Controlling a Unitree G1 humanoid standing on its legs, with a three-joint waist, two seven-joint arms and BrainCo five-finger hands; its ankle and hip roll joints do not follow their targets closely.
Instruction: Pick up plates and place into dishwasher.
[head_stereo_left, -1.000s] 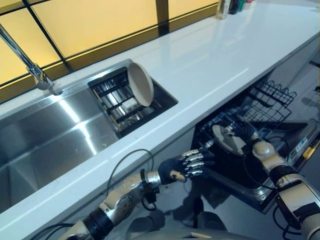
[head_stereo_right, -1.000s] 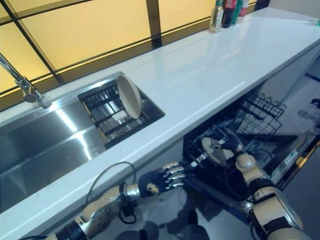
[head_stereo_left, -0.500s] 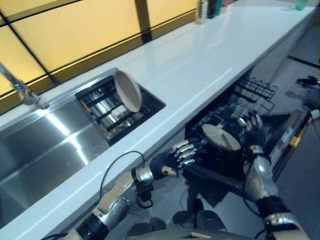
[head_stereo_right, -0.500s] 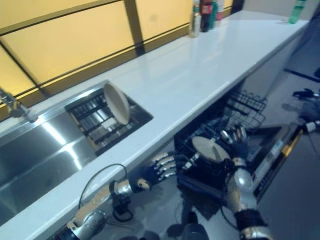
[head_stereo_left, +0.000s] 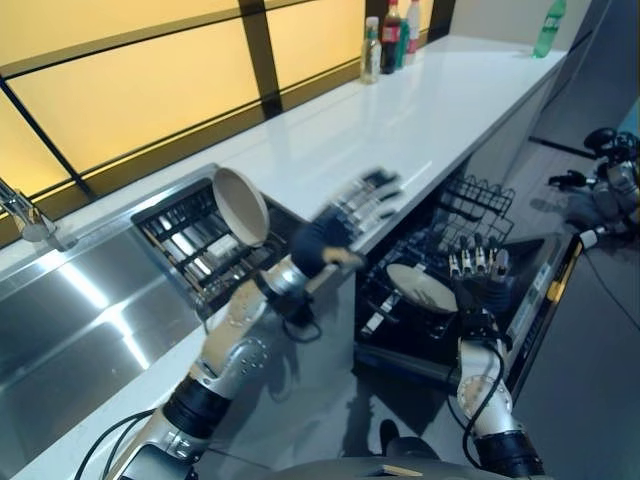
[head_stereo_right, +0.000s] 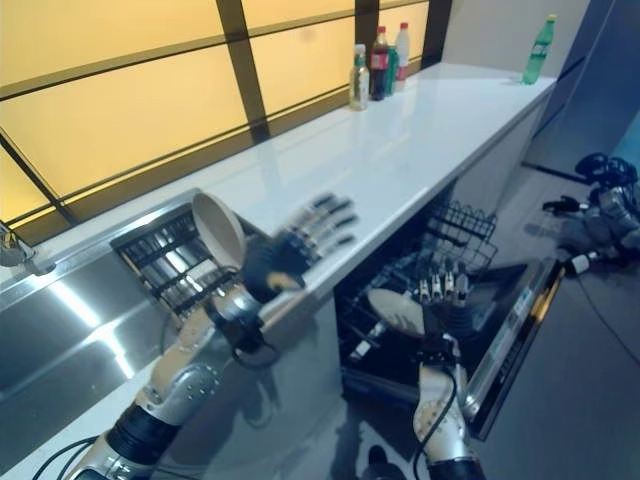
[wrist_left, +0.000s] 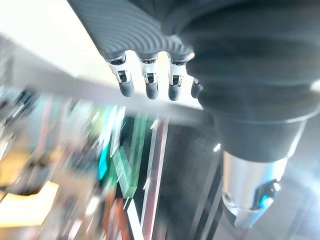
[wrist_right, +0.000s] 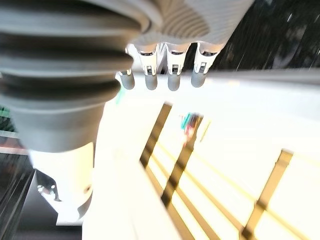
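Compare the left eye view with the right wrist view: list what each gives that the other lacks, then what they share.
Left eye view: the sink, a tilted plate leaning in the sink rack, a second plate lying in the dishwasher rack, and the left hand, fingers straight, above the counter edge. Right wrist view: the right hand's straight fingers from close up, nothing in them. Shared: the right hand, the white counter, the yellow window and, blurred in the wrist view, probably the bottles.
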